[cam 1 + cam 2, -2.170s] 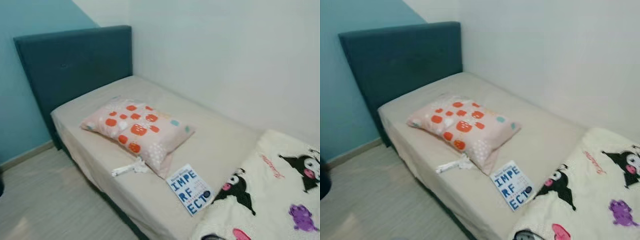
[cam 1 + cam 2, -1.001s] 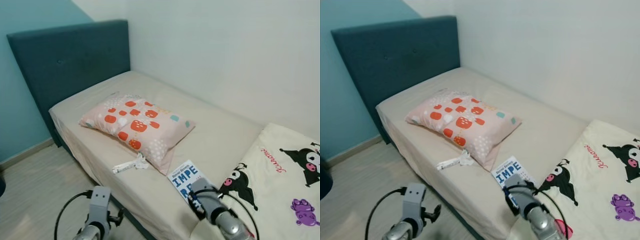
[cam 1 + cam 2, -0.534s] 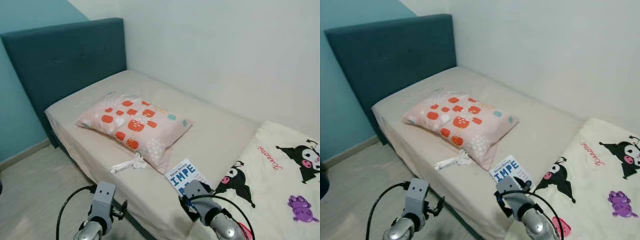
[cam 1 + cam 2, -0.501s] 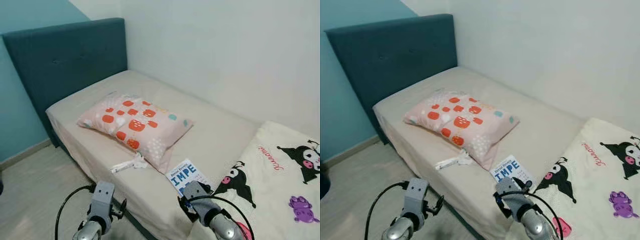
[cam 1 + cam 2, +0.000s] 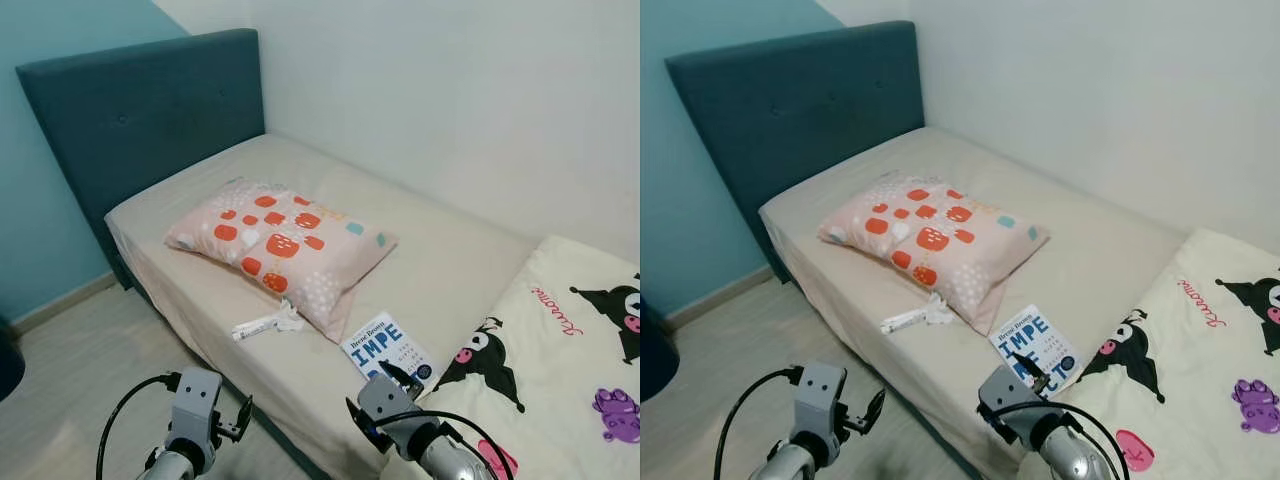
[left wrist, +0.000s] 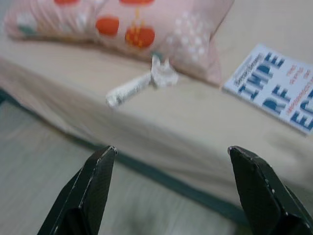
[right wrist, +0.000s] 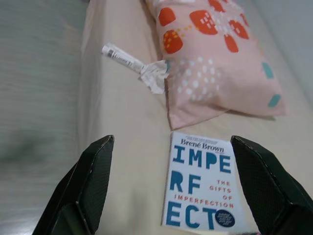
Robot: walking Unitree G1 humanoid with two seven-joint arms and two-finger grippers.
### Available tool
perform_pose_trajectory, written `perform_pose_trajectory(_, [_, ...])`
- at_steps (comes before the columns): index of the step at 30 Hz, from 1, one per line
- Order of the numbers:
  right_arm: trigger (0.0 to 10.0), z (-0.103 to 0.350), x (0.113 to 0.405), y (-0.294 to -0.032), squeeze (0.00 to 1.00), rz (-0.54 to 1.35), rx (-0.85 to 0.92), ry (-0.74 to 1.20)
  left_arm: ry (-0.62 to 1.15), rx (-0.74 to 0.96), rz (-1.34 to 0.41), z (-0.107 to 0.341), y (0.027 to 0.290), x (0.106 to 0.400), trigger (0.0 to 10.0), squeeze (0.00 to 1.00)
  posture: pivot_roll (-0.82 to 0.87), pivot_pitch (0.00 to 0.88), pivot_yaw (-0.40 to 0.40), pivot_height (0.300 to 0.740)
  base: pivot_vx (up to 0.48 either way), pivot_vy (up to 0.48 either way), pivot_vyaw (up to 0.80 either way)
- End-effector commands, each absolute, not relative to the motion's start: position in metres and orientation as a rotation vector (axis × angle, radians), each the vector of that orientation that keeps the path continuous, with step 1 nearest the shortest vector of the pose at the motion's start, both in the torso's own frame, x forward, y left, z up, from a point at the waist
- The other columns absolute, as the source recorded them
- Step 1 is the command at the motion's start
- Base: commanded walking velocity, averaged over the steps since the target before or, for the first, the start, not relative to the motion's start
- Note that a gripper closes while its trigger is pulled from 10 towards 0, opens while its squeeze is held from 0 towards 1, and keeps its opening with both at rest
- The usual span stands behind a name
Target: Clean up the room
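Bed: the beige-sheeted mattress is lying along the white wall, with the teal padded headboard standing at its far end.
Pillow: the pink pillow with orange patches is lying on the mattress.
Wrapper: the crumpled white paper wrapper is lying just before the pillow.
Book: the white paperback with blue letters is lying right of the wrapper.
Blanket: the cream cartoon-print blanket is lying right of the book.

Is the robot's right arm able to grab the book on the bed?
Probably yes. The right gripper hangs open just short of the book, which lies flat on the bed beside the pillow, nothing on top or between them.
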State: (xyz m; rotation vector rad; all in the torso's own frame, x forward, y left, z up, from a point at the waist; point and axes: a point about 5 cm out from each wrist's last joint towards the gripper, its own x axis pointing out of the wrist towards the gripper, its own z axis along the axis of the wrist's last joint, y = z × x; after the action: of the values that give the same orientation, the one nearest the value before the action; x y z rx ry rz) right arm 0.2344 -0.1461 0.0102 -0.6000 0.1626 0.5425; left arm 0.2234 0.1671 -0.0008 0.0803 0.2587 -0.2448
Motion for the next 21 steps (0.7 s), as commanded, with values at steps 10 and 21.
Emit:
perform_pose_trajectory(10, [10.0,0.023,0.232,-0.146,0.00,0.571,-0.753,0.111,0.289,0.006,-0.184,0.002,0.163,0.218,10.0,0.00,-0.16,0.056,-0.046,0.740,0.000,0.000,0.00])
perform_pose_trajectory(21, [10.0,0.036,0.228,-0.143,0.00,0.582,-0.838,0.079,0.290,-0.010,-0.210,0.006,0.157,0.226,10.0,0.00,-0.19,0.061,-0.040,0.740,0.000,0.000,0.00])
